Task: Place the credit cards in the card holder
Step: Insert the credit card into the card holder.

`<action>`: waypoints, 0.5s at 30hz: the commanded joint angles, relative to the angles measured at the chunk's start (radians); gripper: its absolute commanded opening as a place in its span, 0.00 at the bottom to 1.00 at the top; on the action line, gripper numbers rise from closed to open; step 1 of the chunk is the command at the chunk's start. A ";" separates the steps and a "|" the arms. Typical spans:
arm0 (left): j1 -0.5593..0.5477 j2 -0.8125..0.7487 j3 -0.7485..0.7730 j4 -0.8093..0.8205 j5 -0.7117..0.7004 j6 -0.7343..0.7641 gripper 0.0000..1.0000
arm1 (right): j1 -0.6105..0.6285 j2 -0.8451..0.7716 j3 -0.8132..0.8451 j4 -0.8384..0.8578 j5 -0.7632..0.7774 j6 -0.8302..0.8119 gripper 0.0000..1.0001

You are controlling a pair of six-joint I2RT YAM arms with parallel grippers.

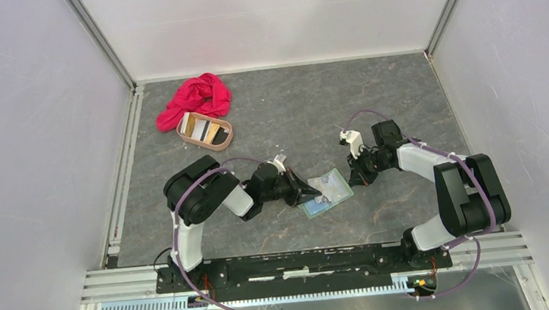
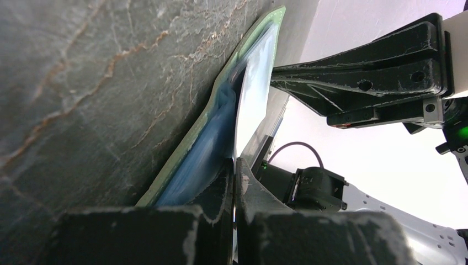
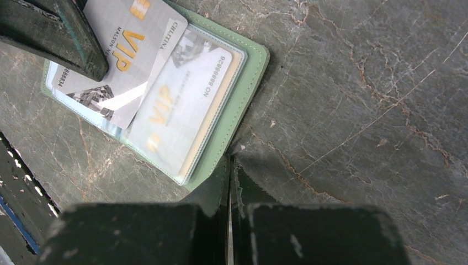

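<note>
Status: task part done.

The holder (image 3: 249, 77) lies open and flat on the desk (image 3: 359, 110), between the two arms. One pale gold card (image 3: 187, 105) sits fully inside its clear right-hand pocket.

The left hand (image 2: 234, 165) is clamped on a silver card (image 3: 138, 61), gripping it by one long edge. The card lies slanted over the holder's other half, and its free corner overlaps the gold card's pocket. The wrist view shows it edge-on, raised a little above the pale blue lining. Whether its leading edge has entered a pocket cannot be told. Judgement: this card is mid-insertion, not seated.

The right hand (image 3: 229, 165) has its fingers together, tips resting at the holder's near green edge. It appears to pin the holder down rather than grip it. Whether any of the edge is pinched between the fingers cannot be told.

Outstanding: more cards (image 1: 206, 130) lie in the tray (image 1: 228, 135) at the desk's far left, beside a red cloth (image 1: 194, 98). White, gold and dark faces show there, but the count is not clear.

Assessment: one card stowed, one in hand, and the tray's cards not yet fetched.
</note>
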 commanded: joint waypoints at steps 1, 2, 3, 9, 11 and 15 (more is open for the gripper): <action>-0.006 0.029 -0.001 0.023 -0.059 -0.032 0.02 | 0.010 -0.005 0.025 -0.014 -0.013 -0.004 0.00; -0.010 0.032 0.000 0.022 -0.065 -0.030 0.02 | 0.009 -0.005 0.025 -0.014 -0.012 -0.003 0.00; -0.015 0.033 0.001 0.018 -0.072 -0.029 0.02 | 0.010 -0.005 0.025 -0.014 -0.013 -0.003 0.00; -0.041 0.033 -0.001 0.011 -0.113 -0.030 0.02 | 0.010 -0.007 0.025 -0.014 -0.016 -0.003 0.00; -0.047 0.035 -0.001 0.015 -0.120 -0.036 0.02 | 0.010 -0.008 0.025 -0.014 -0.017 -0.003 0.00; -0.061 0.036 0.000 0.026 -0.129 -0.052 0.02 | 0.011 -0.008 0.025 -0.014 -0.018 -0.003 0.00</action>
